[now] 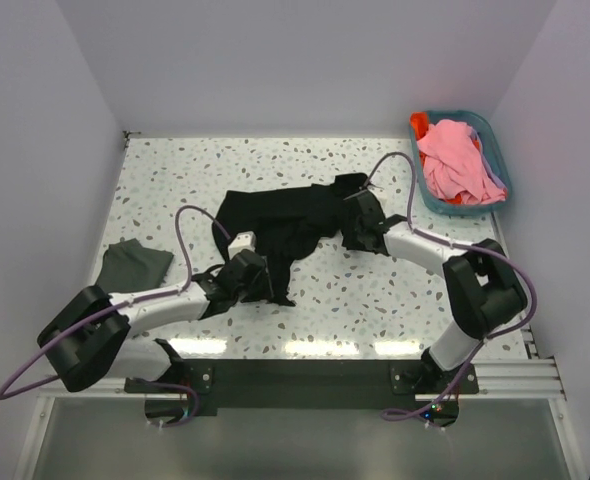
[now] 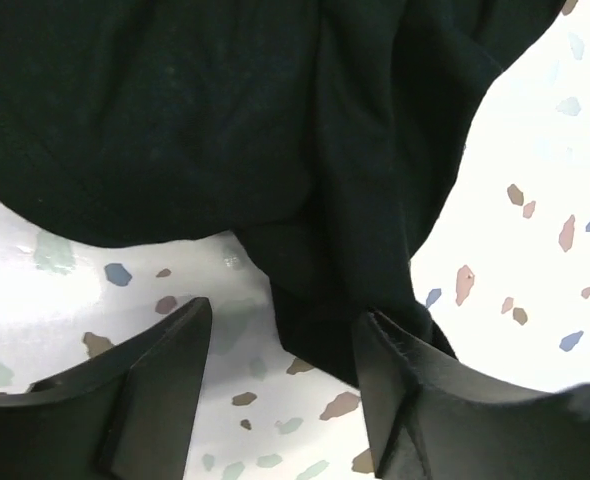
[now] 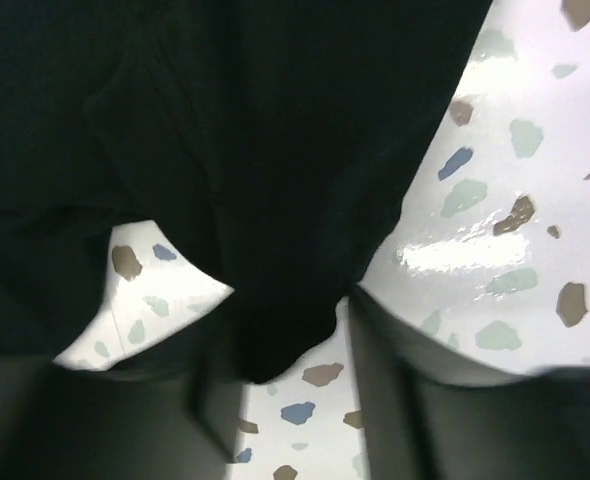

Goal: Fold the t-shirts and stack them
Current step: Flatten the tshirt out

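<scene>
**Plainly, both hands are down at the black t-shirt, fingers apart**

Spread in a rumpled heap across the middle of the speckled desk (image 1: 175,180) lies the black t-shirt (image 1: 295,215). Its body stretches from left to right, and one strip of cloth trails toward the near edge.

The left hand (image 1: 260,275) sits low at that near strip. From its wrist view its fingers (image 2: 145,390) stand wide apart. A narrow tail of black cloth lies on the desk between them, hard against the right-side finger, and bare desk shows beside the other. Nothing is clamped there.

The right hand (image 1: 355,215) is at the shirt's right end, on the far side of the heap from the left hand. Its wrist view is blurred. Its fingers (image 3: 425,400) stand apart with a narrower gap than the left pair, and a fold of black cloth hangs down into that gap. Desk shows between the fingers below the cloth, so they are not closed on it.

Well to the left, near the desk's left edge, the dark grey t-shirt (image 1: 133,266) lies flat and apart from the black one. At the far right corner stands a teal basket (image 1: 462,113) holding the pink t-shirt (image 1: 460,160) piled on top, with the orange-red t-shirt (image 1: 420,127) showing at its far-left corner.
</scene>
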Motion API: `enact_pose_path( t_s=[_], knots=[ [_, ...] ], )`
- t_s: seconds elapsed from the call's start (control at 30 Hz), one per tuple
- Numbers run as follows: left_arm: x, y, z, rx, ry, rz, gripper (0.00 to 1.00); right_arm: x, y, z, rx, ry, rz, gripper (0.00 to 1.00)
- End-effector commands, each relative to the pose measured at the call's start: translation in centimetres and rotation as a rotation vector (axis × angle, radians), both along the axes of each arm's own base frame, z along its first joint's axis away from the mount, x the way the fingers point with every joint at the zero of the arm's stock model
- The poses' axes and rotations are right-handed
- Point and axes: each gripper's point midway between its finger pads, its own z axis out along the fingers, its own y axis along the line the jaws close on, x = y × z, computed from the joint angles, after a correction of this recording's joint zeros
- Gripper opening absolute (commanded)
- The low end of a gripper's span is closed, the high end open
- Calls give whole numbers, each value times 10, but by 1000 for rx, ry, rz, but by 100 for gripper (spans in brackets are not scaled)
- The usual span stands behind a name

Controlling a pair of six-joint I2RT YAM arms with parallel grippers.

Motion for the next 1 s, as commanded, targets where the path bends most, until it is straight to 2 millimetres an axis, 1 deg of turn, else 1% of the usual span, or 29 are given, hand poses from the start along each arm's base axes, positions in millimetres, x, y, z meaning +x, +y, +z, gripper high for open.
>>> enact_pose_path(
  t_s=[0.0, 0.03, 0.07, 0.1, 0.13, 0.17, 0.2, 0.23, 0.27, 0.3, 0.33, 0.4, 0.43, 0.47, 0.5, 0.53, 0.57, 0.6, 0.63, 0.67, 0.7, 0.73, 0.8, 0.87, 0.93, 0.97],
  knots=[
    [15, -15, 14, -31, -37, -21, 56, 35, -6, 41, -52, -139, -54, 40],
    [21, -18, 20, -28, -54, -22, 51, 37, -8, 45, -61, -149, -60, 29],
    [25, -12, 20, -6, -53, -7, 42, 39, -16, 51, -82, -156, -72, 22],
    [29, -9, 23, 2, -59, 4, 38, 43, -18, 59, -81, -172, -79, 10],
    [36, -7, 28, 3, -71, 11, 34, 44, -21, 64, -85, -181, -84, 5],
    [44, 3, 30, -2, -61, 37, 25, 46, -29, 68, -93, -182, -97, 1],
    [48, 8, 32, -9, -57, 51, 19, 48, -33, 79, -86, -200, -107, 0],
    [53, 11, 36, -23, -54, 52, 11, 48, -38, 84, -85, -206, -113, 0],
    [61, 26, 39, -21, -53, 98, 0, 49, -49, 88, -85, -208, -134, 0],
    [67, 33, 46, -24, -61, 120, 0, 48, -53, 99, -65, -227, -140, 0],
    [72, 50, 53, -18, -64, 159, 0, 47, -66, 104, -67, -230, -166, 0],
    [80, 67, 67, -13, -88, 198, 0, 44, -79, 114, -52, -245, -186, 0],
    [87, 76, 81, -3, -120, 226, 0, 42, -87, 128, -38, -275, -201, 0],
    [88, 93, 92, 4, -133, 272, 0, 41, -102, 133, -40, -280, -233, 0],
    [92, 100, 106, -4, -158, 294, 0, 40, -110, 139, -40, -289, -249, 0],
    [91, 108, 118, -5, -178, 312, 0, 38, -117, 147, -35, -307, -264, 0],
    [93, 118, 125, -10, -193, 339, 0, 37, -133, 149, -40, -302, -299, 0],
    [94, 121, 134, -15, -208, 349, 0, 37, -140, 150, -37, -301, -313, 0],
    [92, 125, 140, -20, -220, 354, 0, 37, -152, 148, -33, -293, -340, 0],
    [93, 128, 141, -20, -226, 359, 0, 36, -157, 146, -26, -284, -350, 0],
    [92, 129, 142, -20, -224, 360, 0, 35, -161, 139, -15, -266, -356, 0],
    [90, 131, 138, -13, -214, 362, 0, 35, -160, 135, 5, -257, -352, 0],
    [87, 133, 127, -7, -181, 361, 0, 34, -164, 122, 6, -234, -363, 0],
    [87, 134, 116, -20, -147, 357, 0, 34, -164, 108, 15, -202, -362, 0],
    [87, 129, 106, -51, -116, 337, 0, 33, -167, 97, 25, -178, -372, 0],
    [86, 128, 103, -61, -105, 332, 0, 32, -165, 94, 43, -170, -362, 0]
  ],
)
